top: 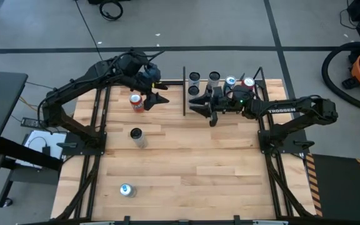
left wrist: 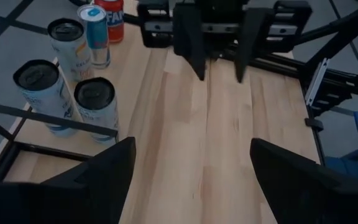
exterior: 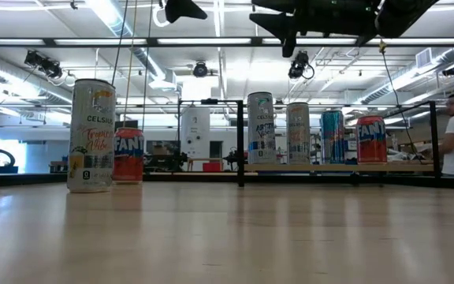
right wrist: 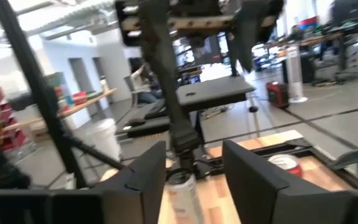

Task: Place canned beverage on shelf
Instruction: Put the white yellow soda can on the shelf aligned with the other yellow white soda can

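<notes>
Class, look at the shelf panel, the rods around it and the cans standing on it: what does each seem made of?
Shelf: pale plain wood, visible grain, matte. Rods: thin, black, probably painted metal. Cans on the shelf: likely thin metal, glossy printed sides and black or silvery tops.

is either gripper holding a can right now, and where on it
Nothing is held. The left gripper and the right gripper both stand open and empty above the table.

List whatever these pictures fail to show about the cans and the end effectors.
- Low view: both end effectors cut off by the top edge.
- High view: labels of the shelf cans too small to read.
- Right wrist view: the white can is half hidden by that arm's fingers.
</notes>
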